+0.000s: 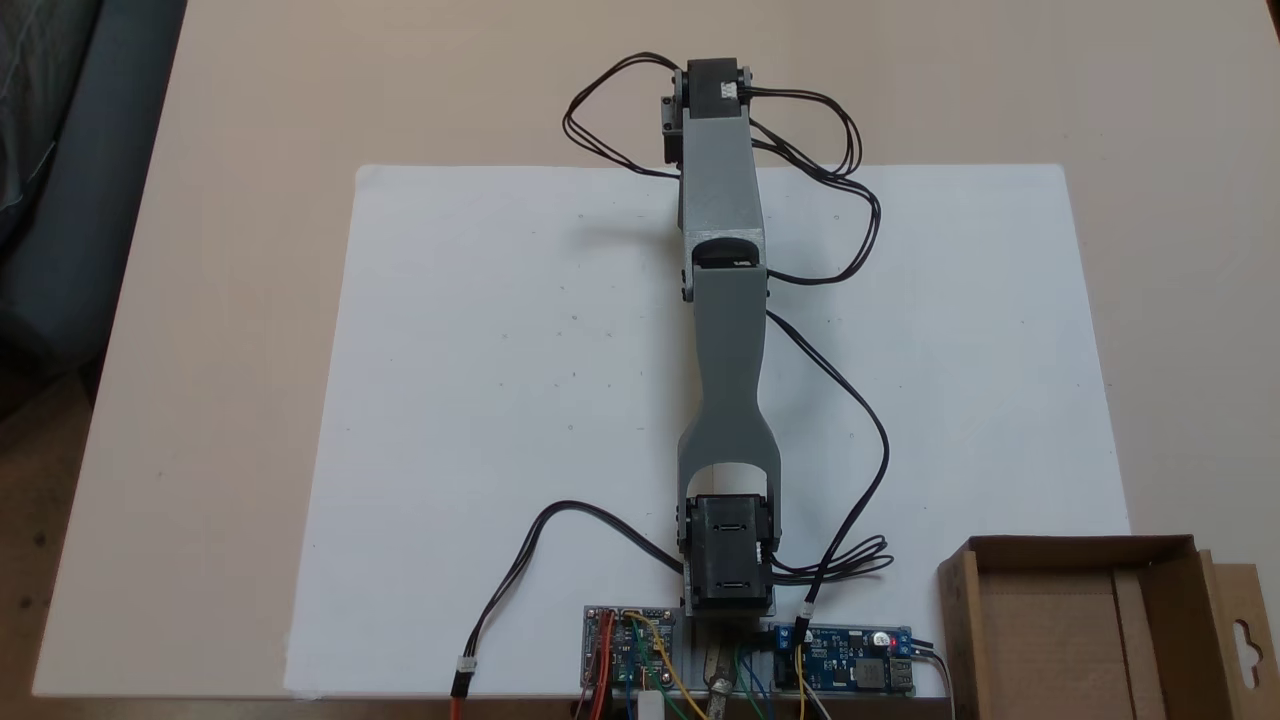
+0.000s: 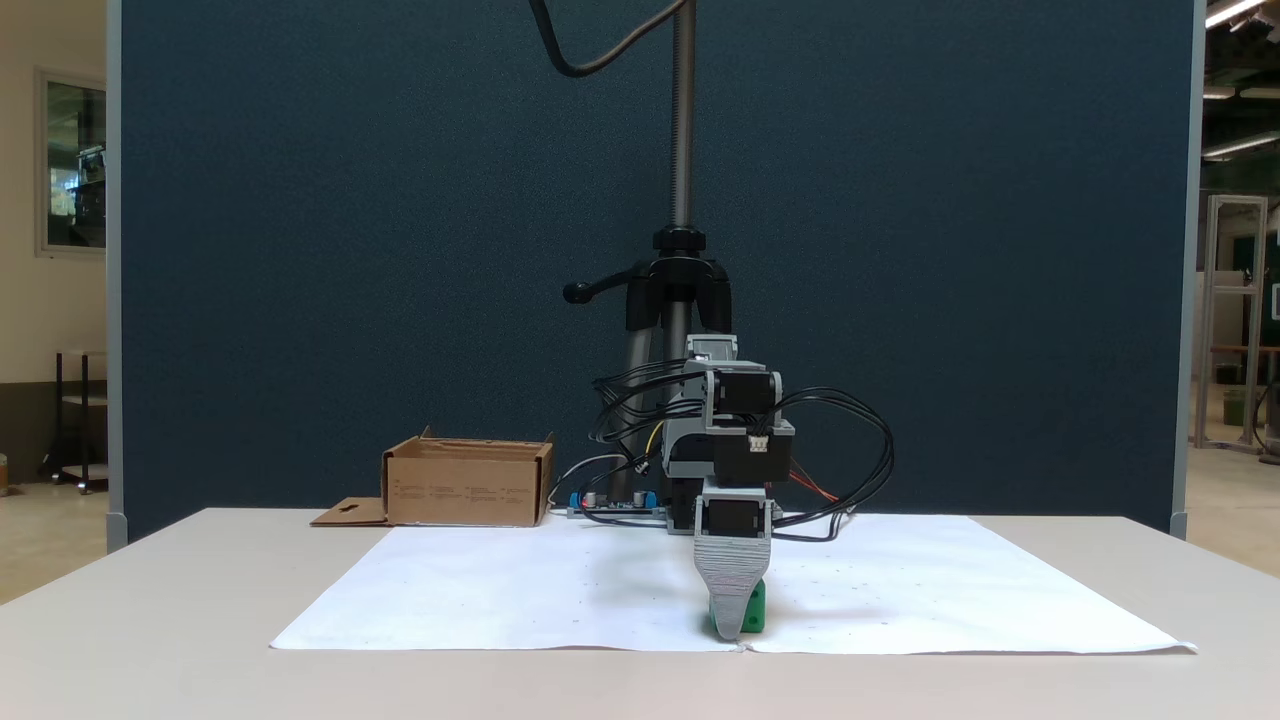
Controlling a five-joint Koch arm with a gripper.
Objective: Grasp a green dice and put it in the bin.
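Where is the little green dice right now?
In a fixed view, the green dice sits on the white paper near its front edge, just behind the end effector tip, far right of the bin.

A long grey plastic robot arm (image 1: 722, 330) stretches straight up the middle of the frame, from its black motor base (image 1: 727, 560) at the lower edge to a black motor joint (image 1: 712, 95) near the top. Looping black cables (image 1: 845, 215) trail along its right side. It lies over a large white paper sheet (image 1: 480, 400) spread on the pale beige surface (image 1: 230, 220). Two small circuit boards (image 1: 850, 660) flank the base. The brown corrugated cardboard bin (image 1: 1000, 640) sits open in the lower right corner.
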